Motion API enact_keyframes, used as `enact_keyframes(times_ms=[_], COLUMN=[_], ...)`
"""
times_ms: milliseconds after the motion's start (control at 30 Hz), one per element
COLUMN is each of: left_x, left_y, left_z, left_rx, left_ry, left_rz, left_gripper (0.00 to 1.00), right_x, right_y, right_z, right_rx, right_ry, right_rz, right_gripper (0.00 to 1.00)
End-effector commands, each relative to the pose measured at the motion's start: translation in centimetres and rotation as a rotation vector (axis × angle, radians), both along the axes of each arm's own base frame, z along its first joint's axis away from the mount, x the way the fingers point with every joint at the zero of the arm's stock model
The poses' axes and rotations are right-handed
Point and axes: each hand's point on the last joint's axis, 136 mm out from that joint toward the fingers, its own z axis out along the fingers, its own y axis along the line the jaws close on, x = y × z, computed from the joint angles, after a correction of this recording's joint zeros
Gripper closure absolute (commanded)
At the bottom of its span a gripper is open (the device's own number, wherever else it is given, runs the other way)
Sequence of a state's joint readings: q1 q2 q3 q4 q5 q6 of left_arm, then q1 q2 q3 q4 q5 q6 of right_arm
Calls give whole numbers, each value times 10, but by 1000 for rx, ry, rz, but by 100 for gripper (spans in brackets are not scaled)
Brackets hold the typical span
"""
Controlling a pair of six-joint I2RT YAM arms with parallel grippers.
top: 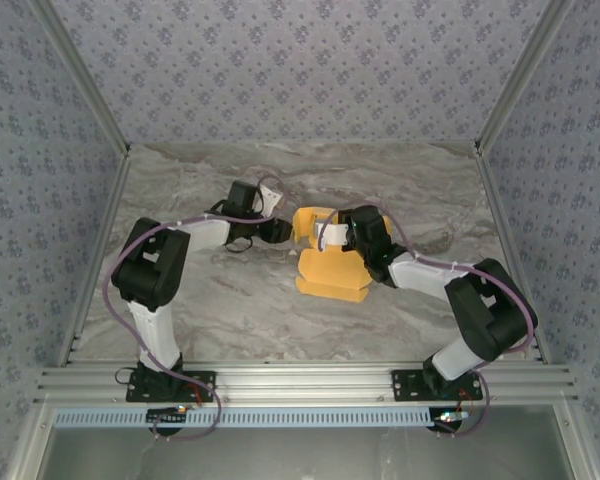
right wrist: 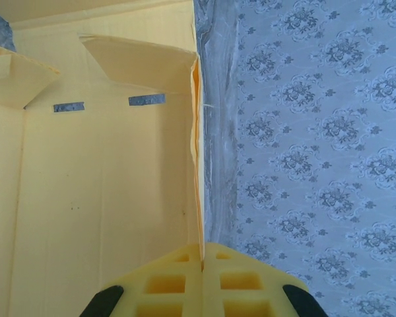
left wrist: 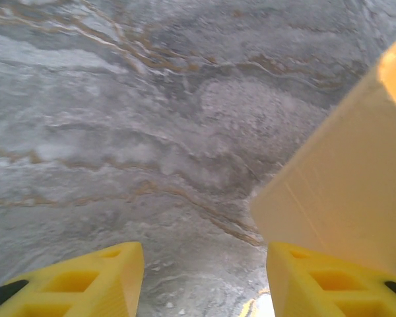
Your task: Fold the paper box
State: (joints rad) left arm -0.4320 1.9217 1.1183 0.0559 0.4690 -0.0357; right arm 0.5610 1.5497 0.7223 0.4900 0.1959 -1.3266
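- The box lies on the marbled worktop in the middle of the top view. It is partly folded, with flaps raised at its upper end.
- The right hand reaches in from the lower right and sits at the box's upper right part.
- In the right wrist view its fingers are pressed together at the bottom centre, clenched on the edge of an upright side wall of the box.
- The box's open inside takes the left of that frame, with two slots near the top and flaps folded inward above them.
- The left hand sits just left of the box's upper end.
- In the left wrist view its fingers stand apart at the bottom corners, with bare worktop between them. The hand is released and grasps nothing.
- A box panel rises at the right of that frame, just beside the right-side finger. Whether they touch cannot be told.
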Motion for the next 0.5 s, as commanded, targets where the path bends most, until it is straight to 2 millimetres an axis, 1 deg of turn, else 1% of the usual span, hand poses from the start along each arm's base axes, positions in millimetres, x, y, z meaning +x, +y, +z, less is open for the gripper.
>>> enact_keyframes(times_ms=[0, 333, 467], left_x=[1, -7, -6], left_y=[-15, -32, -39], left_z=[16, 26, 32], left_rx=[-65, -142, -164], left_ry=[-56, -76, -88], left_rz=[-113, -232, -254], left_gripper=[48, 48, 48], right_x=[0, -4, -5], right_y=[0, -2, -1], right_z=[-5, -6, -6], right_rx=[-33, -11, -5], right_ry=[-28, -26, -24], right_rz=[9, 0, -4], right_gripper=[100, 100, 100])
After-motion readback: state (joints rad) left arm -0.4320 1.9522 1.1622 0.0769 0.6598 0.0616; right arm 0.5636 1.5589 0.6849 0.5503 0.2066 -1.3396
